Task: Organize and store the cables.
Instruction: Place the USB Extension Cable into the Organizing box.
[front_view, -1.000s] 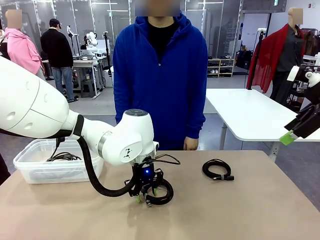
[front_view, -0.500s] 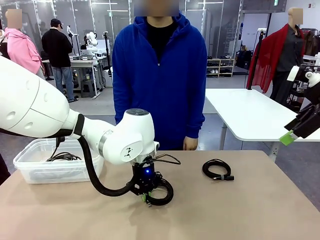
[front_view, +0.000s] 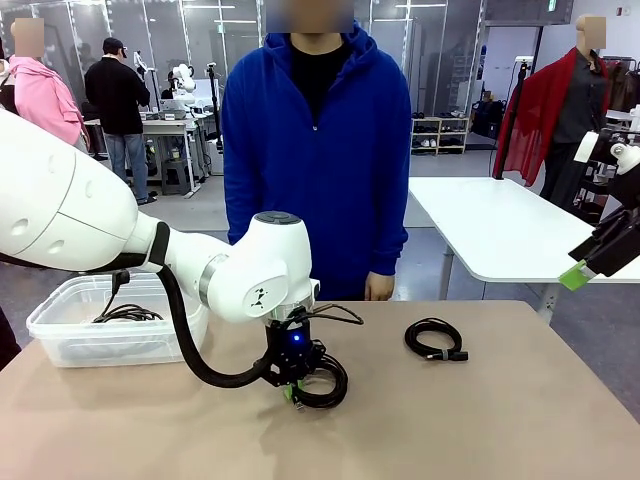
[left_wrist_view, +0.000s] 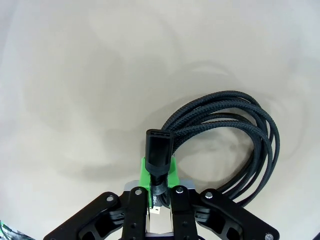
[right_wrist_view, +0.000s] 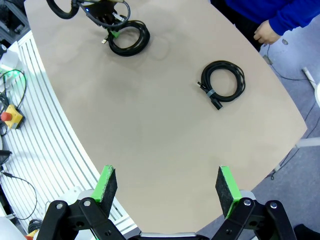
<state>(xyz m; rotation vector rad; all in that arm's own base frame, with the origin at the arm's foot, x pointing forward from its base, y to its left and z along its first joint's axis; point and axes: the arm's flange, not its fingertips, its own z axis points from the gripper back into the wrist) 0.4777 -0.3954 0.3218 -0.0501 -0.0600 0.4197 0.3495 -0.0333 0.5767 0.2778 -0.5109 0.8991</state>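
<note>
My left gripper (front_view: 291, 391) (left_wrist_view: 159, 165) is down at the middle of the table, shut on the plug end of a coiled black cable (front_view: 322, 381) (left_wrist_view: 235, 135) whose loop lies on the tabletop. In the right wrist view that same cable (right_wrist_view: 130, 37) sits by the left gripper (right_wrist_view: 111, 33). A second coiled cable (front_view: 434, 339) (right_wrist_view: 223, 82) lies on the table to the right. More black cable (front_view: 127, 313) rests inside the clear bin. High above the table's right edge, my right gripper (right_wrist_view: 167, 185) hangs open with nothing in it, its green pad (front_view: 573, 275) visible.
A clear plastic bin (front_view: 60, 335) stands at the table's left edge. A person in a blue hoodie (front_view: 320, 150) stands at the far side, one hand (front_view: 378, 288) near the table's far edge. Bare tabletop (front_view: 480, 420) lies in front and to the right.
My left gripper's fingers have closed onto the cable's plug end and the wrist has shifted slightly. The right arm and the other cable have not moved.
</note>
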